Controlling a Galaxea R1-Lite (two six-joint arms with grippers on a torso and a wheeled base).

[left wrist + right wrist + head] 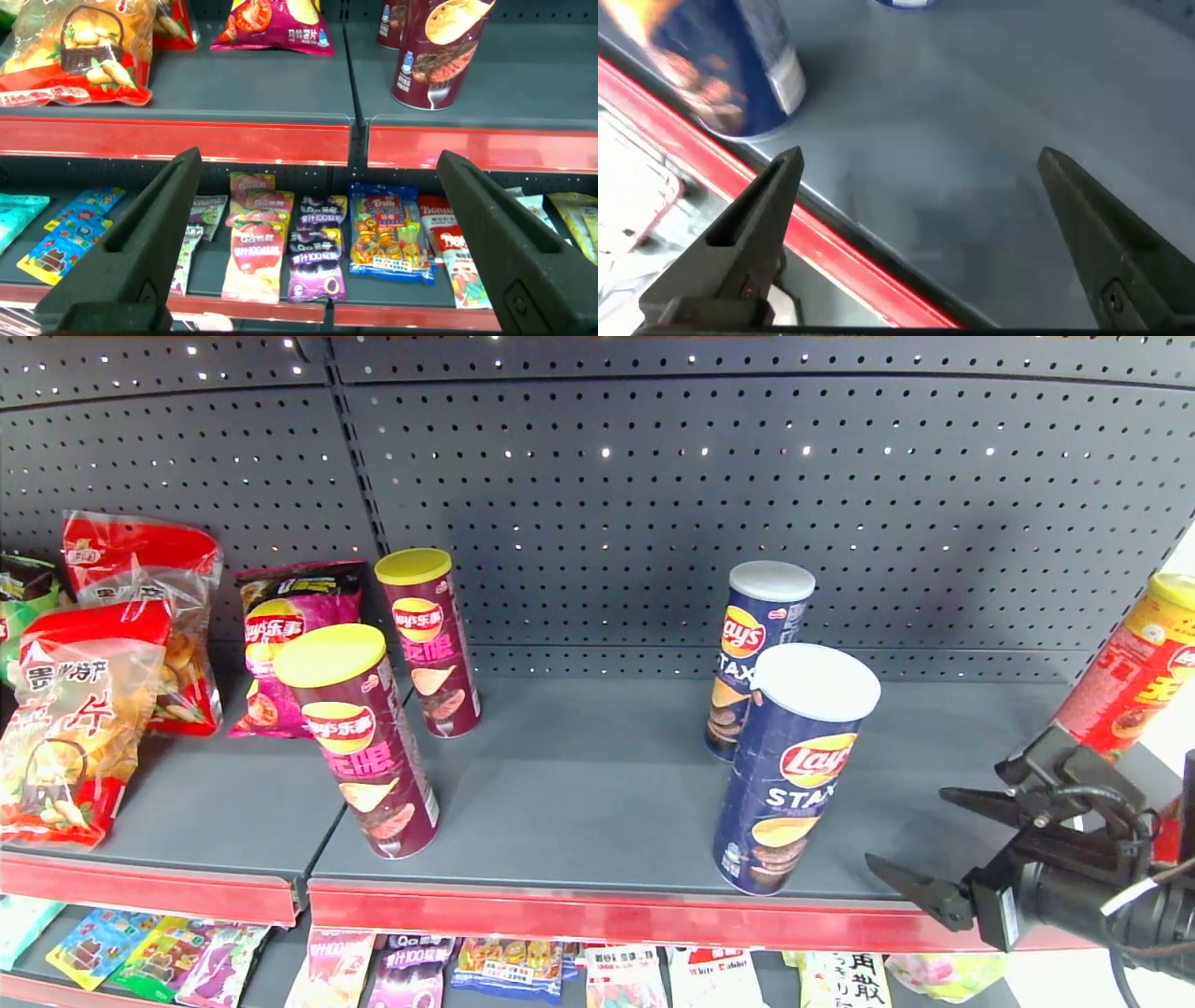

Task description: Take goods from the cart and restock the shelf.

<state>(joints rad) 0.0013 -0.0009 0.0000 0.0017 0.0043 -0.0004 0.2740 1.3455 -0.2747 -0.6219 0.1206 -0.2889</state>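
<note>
On the grey shelf (597,784) stand two maroon chip cans with yellow lids, one at the front (359,737) and one behind it (429,644). Two blue cans with white lids stand right of centre, front (794,765) and back (756,653). A red can (1134,672) stands at the far right. My right gripper (906,826) is open and empty at the shelf's front edge, just right of the front blue can (738,65). My left gripper (318,159) is open and empty, low in front of the shelf's red edge strip (187,135).
Snack bags (84,709) and a purple bag (289,635) fill the shelf's left end. Candy packets (318,247) lie on the lower shelf. A perforated back panel (747,504) closes the rear. Bare shelf lies between the maroon and blue cans.
</note>
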